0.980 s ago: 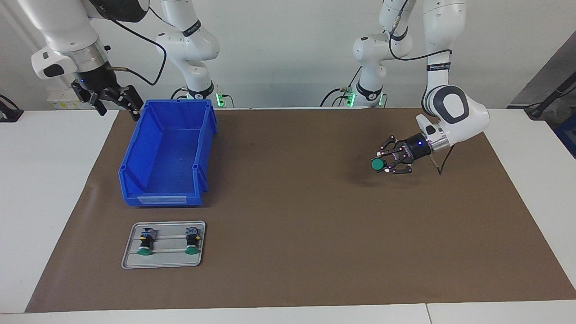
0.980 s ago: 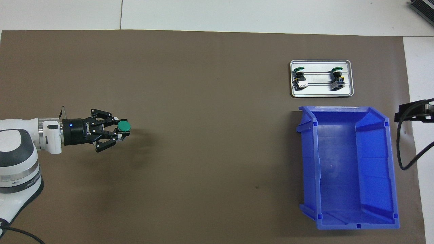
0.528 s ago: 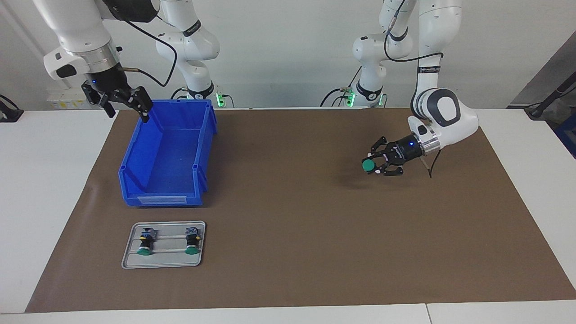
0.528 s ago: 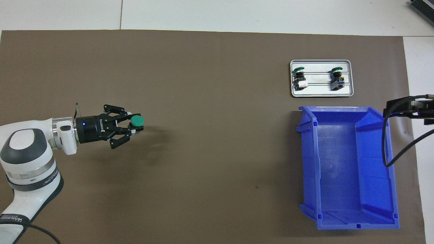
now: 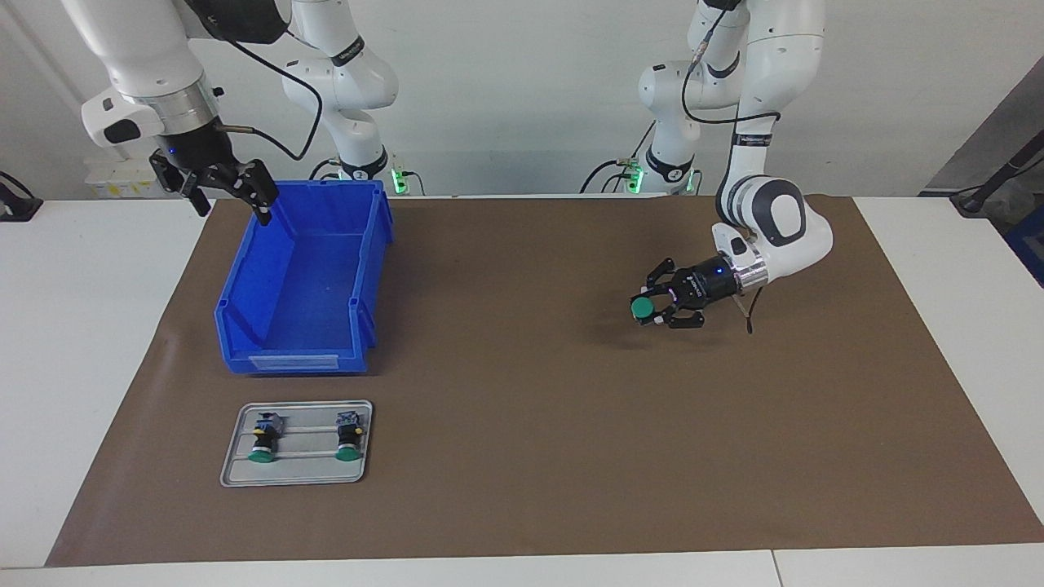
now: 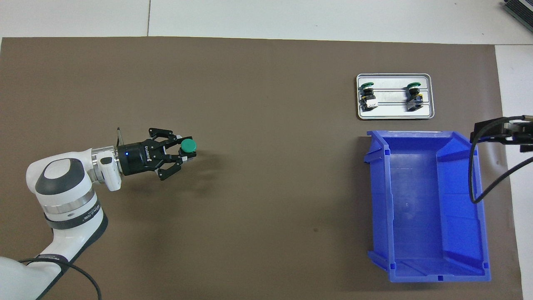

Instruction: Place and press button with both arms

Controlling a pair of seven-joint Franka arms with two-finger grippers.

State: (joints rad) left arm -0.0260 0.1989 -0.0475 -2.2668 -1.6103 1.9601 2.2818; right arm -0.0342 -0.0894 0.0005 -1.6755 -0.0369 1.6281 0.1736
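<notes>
A: What sits nearest the robots?

B: The blue bin (image 5: 303, 281), toward the right arm's end of the counter (image 5: 98, 342), lying on the brown mat (image 5: 571, 424). The right gripper (image 5: 218, 181) hangs in the air over the bin's corner farthest from the robots, at its outer edge. Its fingers are spread as wide as they go and nothing is between them.

A: And the left gripper?

B: The left gripper (image 5: 652, 309) is up over bare mat toward the left arm's end of the counter, lying almost level and pointing toward the middle. It is partly closed, clamped on the button (image 5: 643, 308).

A: How does the button sit in that grip?

B: The fingers (image 6: 181, 157) pinch its dark body, and its round green cap sticks out past the fingertips. It is off the mat; a shadow lies below it.

A: What lies farther out?

B: A small metal tray (image 5: 296, 443), just beside the bin's open front and farther from the robots. Two more buttons lie on their sides in it, apart from each other: one (image 5: 263, 438) toward the tray's outer end, the other (image 5: 349, 436) toward the middle of the counter. Both green caps point away from the robots.
</notes>
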